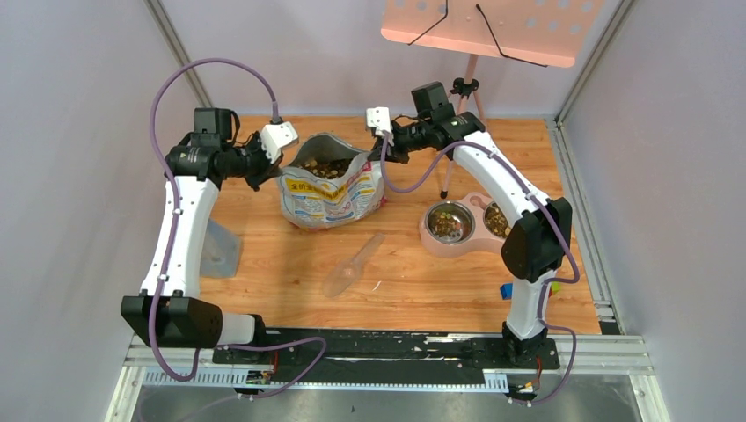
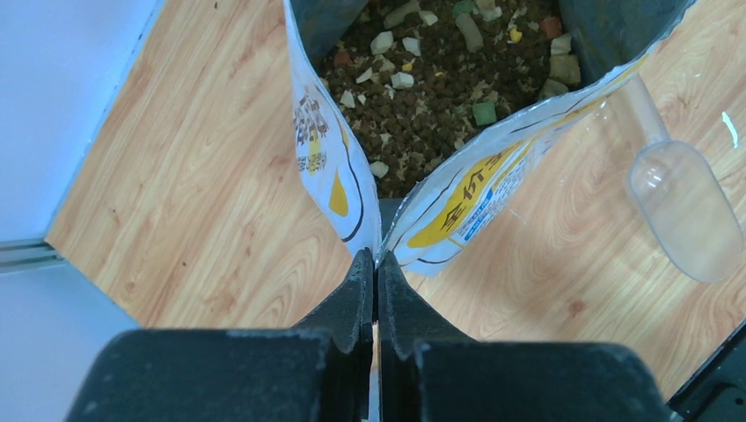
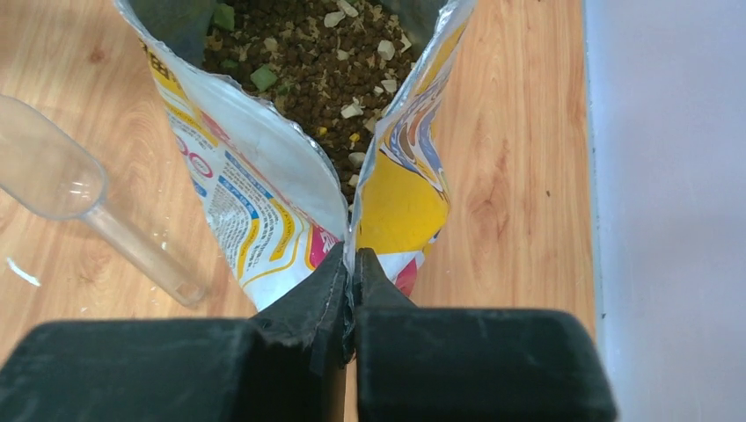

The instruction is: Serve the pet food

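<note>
The printed bag (image 1: 330, 195) stands open at the table's back middle, full of brown pet food (image 1: 324, 167) mixed with pale and green bits. My left gripper (image 1: 268, 163) is shut on the bag's left top edge, and my right gripper (image 1: 387, 148) is shut on its right top edge. In the left wrist view the closed jaws (image 2: 376, 264) pinch the bag seam below the kibble (image 2: 431, 97). In the right wrist view the closed jaws (image 3: 350, 259) pinch the opposite seam below the kibble (image 3: 308, 53). The clear scoop (image 1: 352, 265) lies on the table in front of the bag.
A pink double pet bowl (image 1: 462, 224) with two steel dishes, both holding some food, sits to the right of the bag. A pink music stand (image 1: 484, 26) rises at the back. A clear plastic container stands by the left arm. A small blue object (image 1: 507, 290) lies near the right base.
</note>
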Tool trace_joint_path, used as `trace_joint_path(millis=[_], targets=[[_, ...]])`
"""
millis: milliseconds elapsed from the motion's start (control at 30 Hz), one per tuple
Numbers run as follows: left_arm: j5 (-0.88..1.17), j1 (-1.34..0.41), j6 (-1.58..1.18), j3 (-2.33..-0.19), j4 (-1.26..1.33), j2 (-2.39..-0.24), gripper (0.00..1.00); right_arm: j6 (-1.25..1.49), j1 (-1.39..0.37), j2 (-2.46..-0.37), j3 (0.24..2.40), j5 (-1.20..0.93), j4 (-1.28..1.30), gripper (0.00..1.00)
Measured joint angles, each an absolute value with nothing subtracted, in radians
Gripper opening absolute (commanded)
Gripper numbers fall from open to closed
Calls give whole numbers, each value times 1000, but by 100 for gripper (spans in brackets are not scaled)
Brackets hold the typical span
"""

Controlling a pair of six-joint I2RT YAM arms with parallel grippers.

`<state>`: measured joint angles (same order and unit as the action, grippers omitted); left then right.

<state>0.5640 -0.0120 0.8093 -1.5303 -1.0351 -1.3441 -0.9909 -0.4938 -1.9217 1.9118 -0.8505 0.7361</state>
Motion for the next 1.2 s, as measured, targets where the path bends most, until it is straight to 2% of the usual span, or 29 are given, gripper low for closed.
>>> trace_joint_path(millis=[333, 667, 1000, 1033, 1067, 1100, 1133, 1200], targets=[[656, 117, 804, -1629, -1102, -1360, 0, -852, -449, -1952, 2092, -888, 949, 0], [759, 146, 743, -1722, -1234, -1363, 0, -786, -424, -1943, 2100, -937, 1011, 0], [812, 147, 702, -1584, -1148, -1363, 0, -760, -400, -1944, 2091, -912, 1008, 0], [814, 147, 697, -1571, -1139, -1363, 6, -760, -398, -1945, 2090, -907, 1008, 0], [819, 147, 692, -1563, -1131, -1363, 29, -760, -395, -1945, 2086, -906, 1007, 0], [826, 147, 685, -1557, -1116, -1362, 40, -760, -390, -1945, 2084, -905, 1006, 0], [827, 147, 682, -1555, -1098, -1361, 56, -760, -389, -1945, 2082, -905, 1005, 0], [821, 154, 669, -1553, -1058, -1335, 66, -760, -383, -1945, 2073, -897, 1008, 0]])
